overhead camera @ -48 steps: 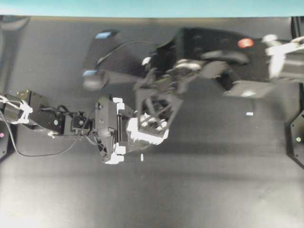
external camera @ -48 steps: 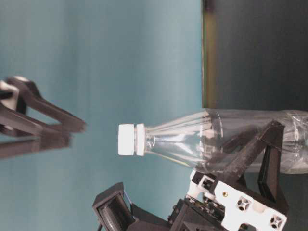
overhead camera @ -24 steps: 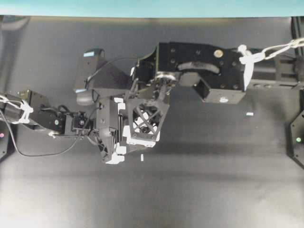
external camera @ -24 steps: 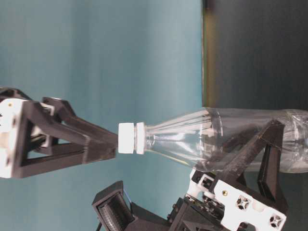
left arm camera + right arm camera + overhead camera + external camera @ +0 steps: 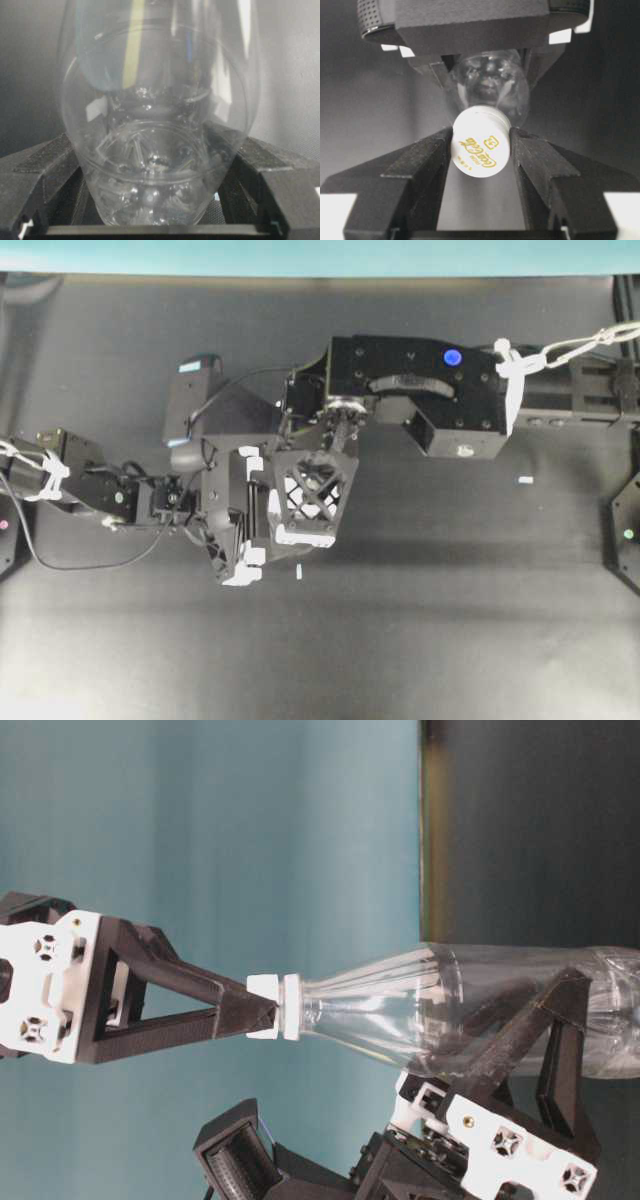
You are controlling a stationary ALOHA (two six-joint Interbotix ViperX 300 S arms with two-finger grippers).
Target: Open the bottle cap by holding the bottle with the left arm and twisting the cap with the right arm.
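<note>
Left arm: it comes in from the left edge of the overhead view, slim and black, with white tie wraps and a thin black cable loop.
Left tool: it is closed on the body of the bottle; in the left wrist view a black finger presses on each side of the clear wall.
Bottle: clear, colourless plastic, held in the left tool, its neck toward the right tool. In the table-level view it lies across the picture with the neck to the left. In the overhead view the two tools hide it almost fully.
Content of the bottle: I see no liquid inside; the left wrist view shows only the moulded bottom and reflections through the wall.
Bottle cap: small, white, round, on the neck of the bottle. The top carries gold printed lettering. It sits between the two fingers of the right tool.
Right tool: closed on the bottle cap; in the right wrist view a black finger touches it on each side. Openwork triangular shape with white pads.
Right arm: a boxy black segment with screws, reaching in from the right, with a pale braided cable and a white tie.
Tabletop: dark and matt.
</note>
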